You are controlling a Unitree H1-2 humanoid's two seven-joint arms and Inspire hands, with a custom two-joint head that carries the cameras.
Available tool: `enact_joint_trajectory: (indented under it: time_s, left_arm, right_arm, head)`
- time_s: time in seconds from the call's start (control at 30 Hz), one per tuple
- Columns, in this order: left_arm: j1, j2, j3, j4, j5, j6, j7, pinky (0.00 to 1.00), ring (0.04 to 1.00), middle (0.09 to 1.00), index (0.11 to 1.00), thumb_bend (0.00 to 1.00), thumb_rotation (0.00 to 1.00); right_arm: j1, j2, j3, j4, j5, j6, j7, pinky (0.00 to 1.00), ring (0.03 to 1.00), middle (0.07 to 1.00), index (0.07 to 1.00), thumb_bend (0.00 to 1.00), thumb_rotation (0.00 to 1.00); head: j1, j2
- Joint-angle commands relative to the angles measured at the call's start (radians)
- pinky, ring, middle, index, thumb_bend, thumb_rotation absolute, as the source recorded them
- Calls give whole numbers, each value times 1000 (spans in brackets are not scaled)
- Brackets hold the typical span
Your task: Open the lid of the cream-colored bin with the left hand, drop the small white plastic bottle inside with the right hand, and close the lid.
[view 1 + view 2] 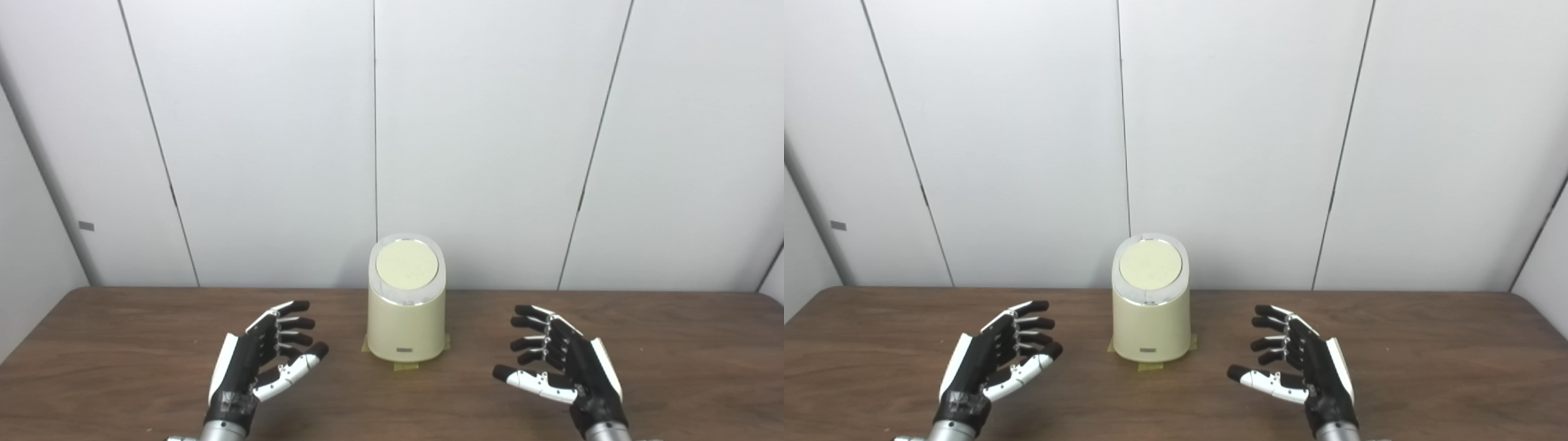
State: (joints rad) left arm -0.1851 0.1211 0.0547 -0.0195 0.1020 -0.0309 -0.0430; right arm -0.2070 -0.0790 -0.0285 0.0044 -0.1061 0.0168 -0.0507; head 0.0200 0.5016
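Cream-colored bin (407,312) stands upright on the wooden table (122,343), its lid (407,265) shut. Left of the bin, apart from it, the left hand (260,358) holds nothing, fingers spread. Right of the bin, the right hand (560,364) does likewise, palm turned toward it. No bottle shows.

Two head cameras side by side, looking down and forward at the bin (407,300), both views share it, mid-distance, right eye view placed slightly right
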Motion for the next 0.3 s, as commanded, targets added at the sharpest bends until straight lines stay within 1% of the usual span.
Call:
enact_joint_trajectory:
  time_s: [0.0,0.1,0.27]
  left_arm:
    - [-23,5,-2,-10,-8,-20,6,524,623,692,784,691,248]
    - [-23,10,-5,-2,-11,-21,0,548,640,704,789,692,251]
    - [-27,13,-4,5,-16,-28,0,559,654,713,791,697,247]
  right_arm:
    - [-26,-5,-5,-35,0,-40,-5,523,586,719,724,774,159]
    - [-22,-7,-3,-39,-2,-42,-3,524,592,722,728,779,173]
    - [-17,-9,-3,-42,1,-44,0,525,597,726,731,779,183]
  head:
    - [1,1]
    - [-3,2]
    - [-8,1]
